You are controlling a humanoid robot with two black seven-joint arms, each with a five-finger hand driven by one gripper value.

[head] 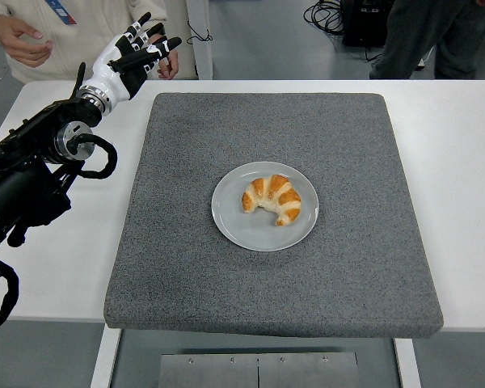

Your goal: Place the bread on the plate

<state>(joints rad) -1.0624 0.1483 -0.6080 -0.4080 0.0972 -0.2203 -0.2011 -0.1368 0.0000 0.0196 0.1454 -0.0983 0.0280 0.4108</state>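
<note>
White surface (56,267) across the whole view, near edge at the bottom. On it, a grey mat (339,259), square, covering most of the middle. Left arm (32,182), black, reaching in from the left edge over the bare strip beside the mat, rising toward the far left corner. Two people at the far edge: a pale sweater (81,20) at top left, dark trousers (412,32) at top right. Round grey plate (230,218) in the mat's middle. Bread (272,198), a golden croissant, lying on the plate, curved, ends pointing toward the near-left. Left hand (129,61) lifted above the far left of the surface, well apart from the plate; fingers (158,47) spread wide and straight, holding nothing.
</note>
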